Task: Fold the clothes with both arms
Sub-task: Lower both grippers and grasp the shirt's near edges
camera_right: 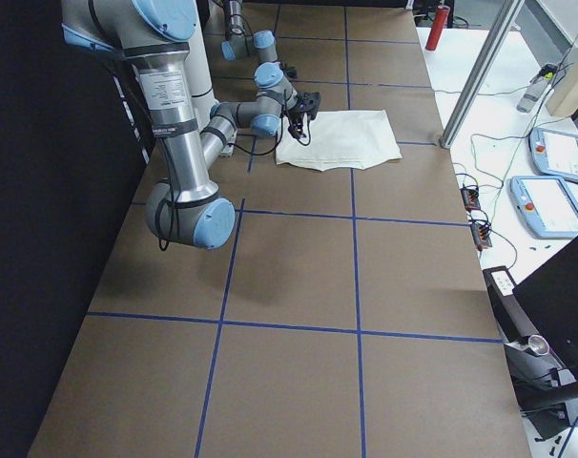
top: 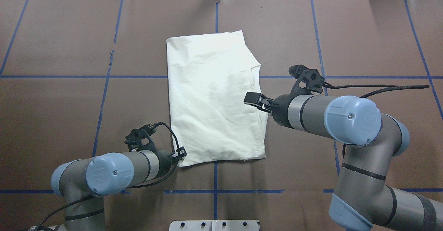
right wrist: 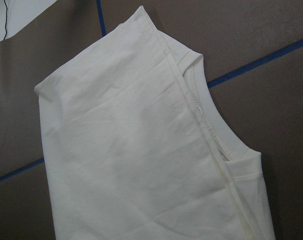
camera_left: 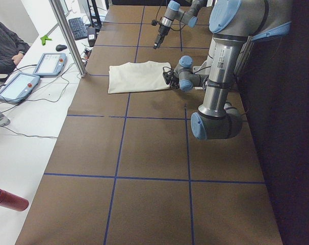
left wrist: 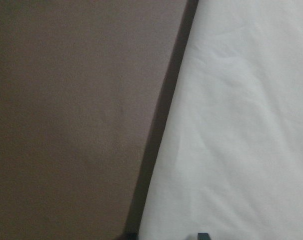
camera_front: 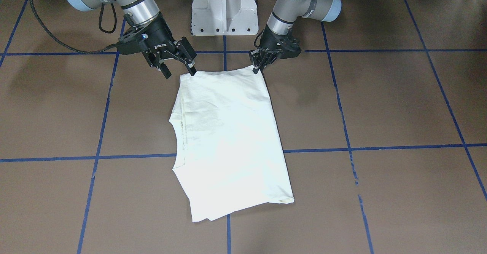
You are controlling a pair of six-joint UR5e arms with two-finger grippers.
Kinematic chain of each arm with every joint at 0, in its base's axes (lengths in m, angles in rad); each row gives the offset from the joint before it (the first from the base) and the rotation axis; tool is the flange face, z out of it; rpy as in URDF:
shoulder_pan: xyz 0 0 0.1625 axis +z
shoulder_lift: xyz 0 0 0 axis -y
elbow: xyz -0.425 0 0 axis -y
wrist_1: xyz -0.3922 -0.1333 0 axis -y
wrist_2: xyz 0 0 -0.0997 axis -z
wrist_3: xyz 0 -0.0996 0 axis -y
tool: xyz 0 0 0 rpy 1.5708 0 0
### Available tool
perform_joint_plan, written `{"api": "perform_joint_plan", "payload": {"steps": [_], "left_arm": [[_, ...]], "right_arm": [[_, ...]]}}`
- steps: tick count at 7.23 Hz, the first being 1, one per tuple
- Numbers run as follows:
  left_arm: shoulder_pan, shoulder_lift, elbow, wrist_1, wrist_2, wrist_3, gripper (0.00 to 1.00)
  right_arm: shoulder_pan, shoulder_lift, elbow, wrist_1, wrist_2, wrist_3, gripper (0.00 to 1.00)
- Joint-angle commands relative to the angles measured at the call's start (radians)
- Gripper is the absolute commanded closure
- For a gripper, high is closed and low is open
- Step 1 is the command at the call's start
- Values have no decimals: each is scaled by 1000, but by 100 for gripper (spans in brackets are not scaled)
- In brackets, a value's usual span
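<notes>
- Brown table point(top: 62, 120), marked into squares by blue tape lines point(top: 104, 113), with the shirt point(top: 211, 96) near its middle, plain cream side up and no print showing.
- Left gripper point(camera_front: 258, 68): down at table level on the shirt's near left corner. Its fingers are close together around the cloth edge, but I cannot tell whether they have pinched it. The wrist view shows only the edge and its shadow.
- Shirt: a tidy, multi-layered rectangle with the sleeves tucked in, lying lengthwise away from the robot. The neckline point(right wrist: 211, 115) sits on the edge towards the robot's right.
- Right gripper point(camera_front: 179, 70): jaws spread wide and holding nothing. It hangs above the middle of the shirt's right edge, and one fingertip point(camera_front: 192, 71) looks just beside the cloth.
- Step in hand, as I judge it: taking the two near corners for a crosswise fold.
- Next move calls for the right gripper to drop and close on every layer at its corner. Both should then lift together and carry the near edge evenly over to the far edge.
</notes>
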Motion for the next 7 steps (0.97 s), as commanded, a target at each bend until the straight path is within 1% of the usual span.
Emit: {"api": "perform_joint_plan", "payload": {"steps": [1,2,3,4,5,7], "left_arm": [[0,-4,-6,0,3,2,100],[0,-4,-10,0,3,2,100],[0,-4,-12,0,3,2,100],[0,-4,-21,0,2,2,100],[0,-3,-47,0,-2,2,100],[-2,5,-53,0,-5,2,100]], "right_arm": [[-2,-6,-49,-11,0,71,5],[-10,-27,-54,-37,5,103,22],[-36,-26,-58,-104,2,128,23],[-73,-17,-61,-136,-16,128,22],[-103,-12,-89,-137,-56,129,23],[-136,-8,-113,-135,-78,152,32]]}}
